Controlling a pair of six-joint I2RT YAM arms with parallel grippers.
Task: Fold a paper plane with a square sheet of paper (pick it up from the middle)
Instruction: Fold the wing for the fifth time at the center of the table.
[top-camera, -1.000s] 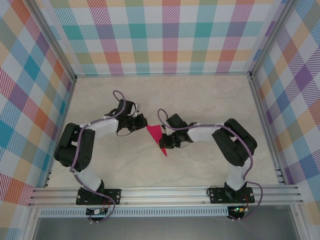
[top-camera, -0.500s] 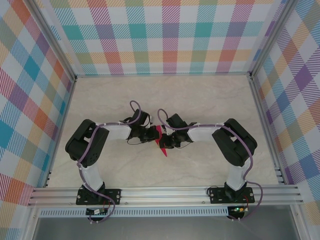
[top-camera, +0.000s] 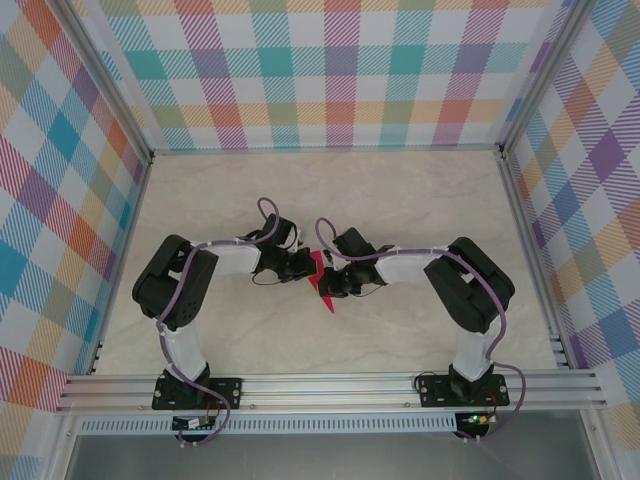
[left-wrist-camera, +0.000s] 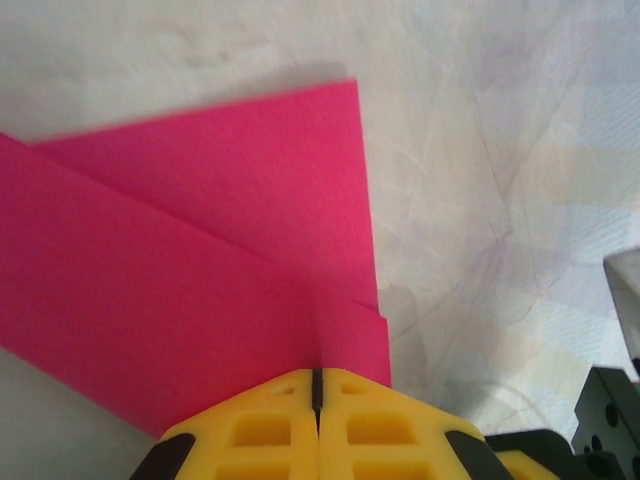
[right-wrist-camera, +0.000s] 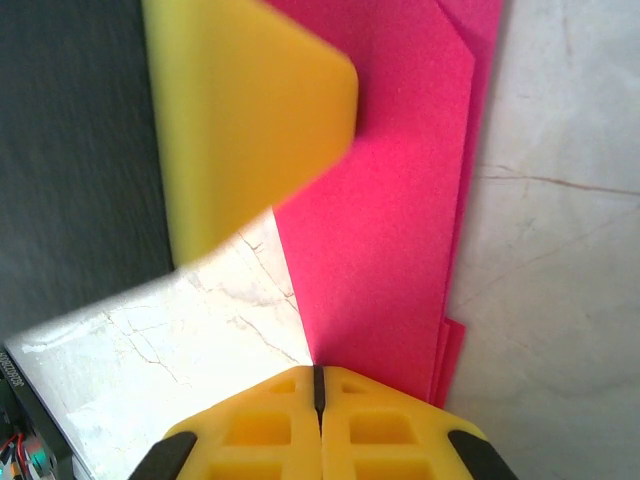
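Although the thin magenta-pink paper sheet on the pale marbled desk is already creased into a narrow layered dart, it is merely touched by the fully closed left pincer and right pincer, clasped by neither, so finishing folds are judged outstanding.

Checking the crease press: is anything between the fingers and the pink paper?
Nothing visible does. The shut left fingers and the shut right fingers each meet the paper directly, from opposite sides.
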